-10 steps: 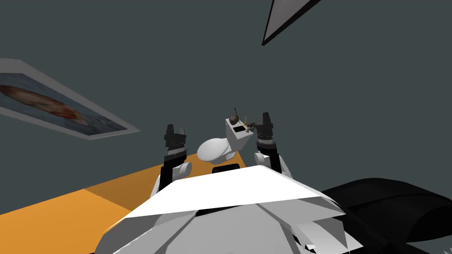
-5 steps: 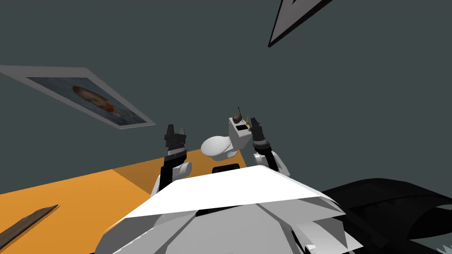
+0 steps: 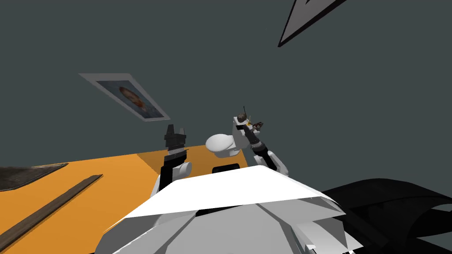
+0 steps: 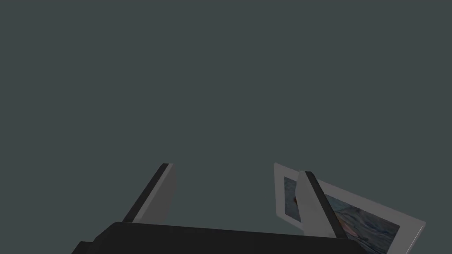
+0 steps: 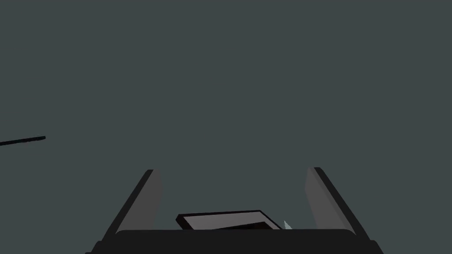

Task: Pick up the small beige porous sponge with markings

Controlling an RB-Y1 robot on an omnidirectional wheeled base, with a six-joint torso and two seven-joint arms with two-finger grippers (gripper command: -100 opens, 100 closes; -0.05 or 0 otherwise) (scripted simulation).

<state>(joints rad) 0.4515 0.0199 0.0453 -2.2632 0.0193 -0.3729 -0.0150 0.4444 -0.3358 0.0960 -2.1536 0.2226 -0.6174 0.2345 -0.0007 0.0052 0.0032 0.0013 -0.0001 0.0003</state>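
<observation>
A white toilet (image 3: 222,144) stands just ahead of me, its tank (image 3: 240,134) behind the bowl. On the tank top sit a small brownish-grey lump (image 3: 241,117), a tiny yellow item (image 3: 250,124) and a dark brown item (image 3: 258,125). My right gripper (image 3: 248,128) leans in over the tank top, close to these items. In the right wrist view the right gripper (image 5: 231,169) is open, with a flat light grey panel (image 5: 223,219) low between its fingers. My left gripper (image 3: 175,132) is raised left of the toilet, and its fingers (image 4: 165,185) stand open on nothing.
The floor (image 3: 110,176) is orange, with a dark plank (image 3: 53,207) and a dark mat (image 3: 26,173) at the left. A dark grey wall (image 3: 331,110) rises behind the toilet. A black area (image 3: 397,207) lies at the lower right.
My view has swung, shifting the wall picture and toilet to the right. The right gripper has tipped from beside the tank to over its top. The left arm has kept its pose.
</observation>
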